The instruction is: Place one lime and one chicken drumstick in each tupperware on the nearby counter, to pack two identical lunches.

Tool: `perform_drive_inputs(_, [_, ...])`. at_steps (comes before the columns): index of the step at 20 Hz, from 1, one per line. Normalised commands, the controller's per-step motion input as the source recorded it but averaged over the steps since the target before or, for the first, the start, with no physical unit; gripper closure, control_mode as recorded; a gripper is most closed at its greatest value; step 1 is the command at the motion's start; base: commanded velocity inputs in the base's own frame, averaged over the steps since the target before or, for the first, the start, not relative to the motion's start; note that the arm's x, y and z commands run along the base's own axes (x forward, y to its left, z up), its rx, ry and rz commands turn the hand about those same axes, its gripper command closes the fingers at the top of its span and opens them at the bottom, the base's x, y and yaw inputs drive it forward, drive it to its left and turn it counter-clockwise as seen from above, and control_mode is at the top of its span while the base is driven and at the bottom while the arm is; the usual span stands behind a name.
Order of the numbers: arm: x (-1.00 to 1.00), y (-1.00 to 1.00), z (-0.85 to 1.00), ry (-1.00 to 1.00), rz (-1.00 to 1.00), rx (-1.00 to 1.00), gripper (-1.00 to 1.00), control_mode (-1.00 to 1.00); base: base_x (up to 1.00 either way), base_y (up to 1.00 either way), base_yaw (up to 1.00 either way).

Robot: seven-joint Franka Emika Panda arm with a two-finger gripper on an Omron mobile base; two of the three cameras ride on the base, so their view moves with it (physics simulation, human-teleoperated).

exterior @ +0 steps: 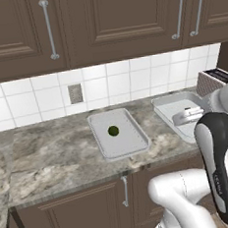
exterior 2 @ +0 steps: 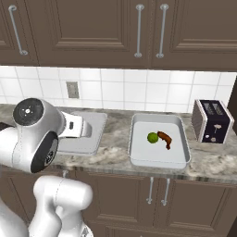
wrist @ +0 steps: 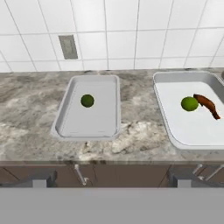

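Two tupperwares on the counter (wrist: 30,109): left tupperware (wrist: 70,127) holding one lime (wrist: 87,100); right tupperware (wrist: 192,131) holding a lime (wrist: 189,103) touching a chicken drumstick (wrist: 206,105). Gripper (wrist: 109,179) spread wide, empty, back from the counter edge.

1 lime (exterior: 113,131) in left tupperware (exterior: 138,144)

White tiled wall (wrist: 131,35), grey outlet (wrist: 68,47), dark upper cabinets (exterior 2: 92,28), toaster (exterior 2: 212,121)
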Motion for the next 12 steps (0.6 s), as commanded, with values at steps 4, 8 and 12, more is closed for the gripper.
perform_drive_inputs(4, [-0.76, 0.16, 0.0, 0.06, 0.0, -0.08, -1.0, -1.0, 0.0, 0.0, 0.0])
perform_drive_inputs(8, [0.0, 0.0, 0.0, 0.0, 0.0, 0.0, -1.0, 1.0, -0.94, 0.01, 0.0])
perform_drive_inputs(12, [0.0, 0.0, 0.0, 0.0, 0.0, 0.0, -1.0, 1.0, -0.87, -0.34, 0.0])
